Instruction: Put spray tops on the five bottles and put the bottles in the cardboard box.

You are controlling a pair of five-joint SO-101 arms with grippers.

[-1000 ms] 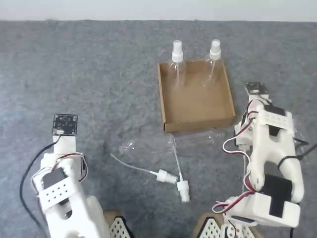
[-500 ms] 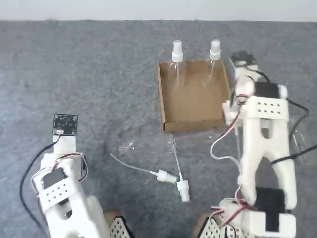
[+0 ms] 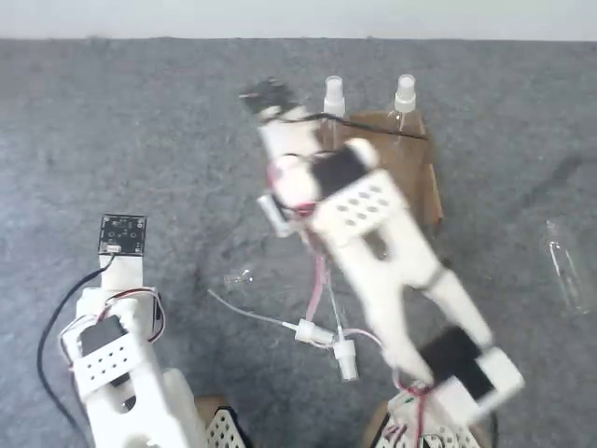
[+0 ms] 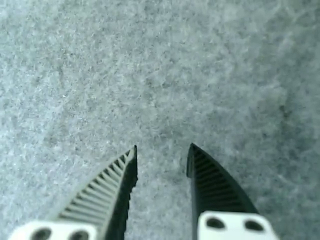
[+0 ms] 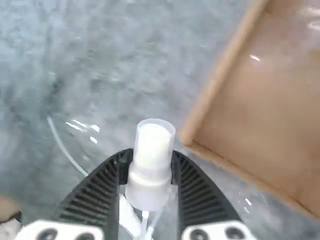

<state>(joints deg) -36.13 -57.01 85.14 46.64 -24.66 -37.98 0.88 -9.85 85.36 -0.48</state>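
A grey, felt-like covering lies over the tabletop [image 3: 140, 121], its nap mottled in lighter and darker flecks; along the far side runs a narrow strip of pale, plain wall [image 3: 298, 17]; the light is soft and even, casting only faint shadows.

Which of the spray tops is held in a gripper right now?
The spray top clamped in the right gripper. Two loose spray tops lie on the carpet; two others cap upright bottles.

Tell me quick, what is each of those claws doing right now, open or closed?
Left gripper: open, holding nothing.
Right gripper: closed on a white spray top.
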